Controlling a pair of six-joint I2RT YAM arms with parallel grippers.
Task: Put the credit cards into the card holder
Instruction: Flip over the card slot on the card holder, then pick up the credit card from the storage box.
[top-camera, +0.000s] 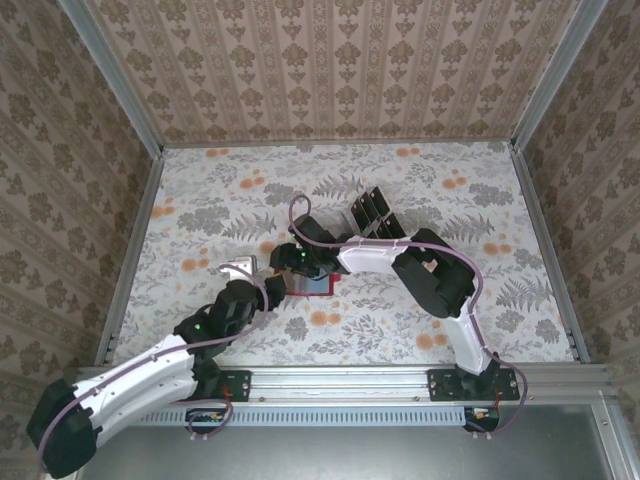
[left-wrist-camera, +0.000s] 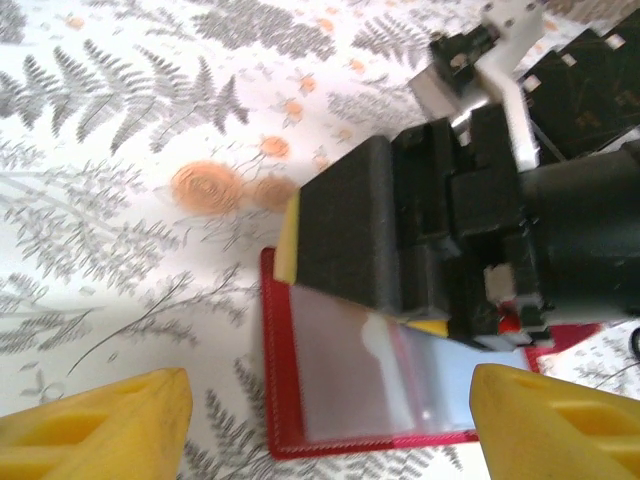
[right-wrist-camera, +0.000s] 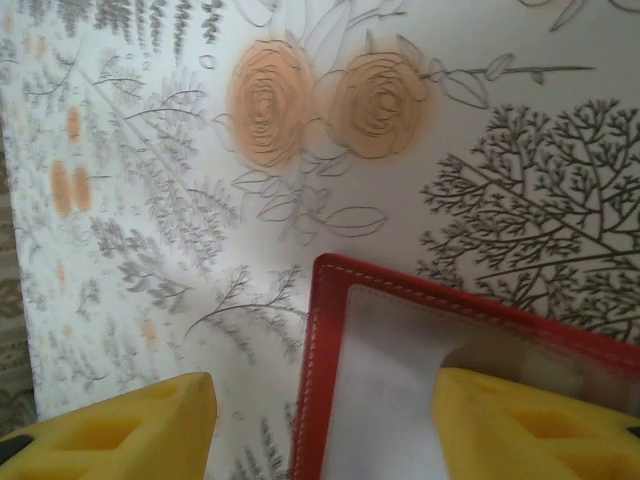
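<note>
Card holder (left-wrist-camera: 340, 390) lies open on the surface (left-wrist-camera: 120, 200); right fingers (right-wrist-camera: 530, 420) spread apart, one over its clear pocket; left fingers (left-wrist-camera: 100, 425) spread apart near it.

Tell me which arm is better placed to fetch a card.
Right, probably. The right gripper has a finger over the open wallet, still moving; the left gripper hovers open and empty near it. The cards sit beyond the right arm.
</note>
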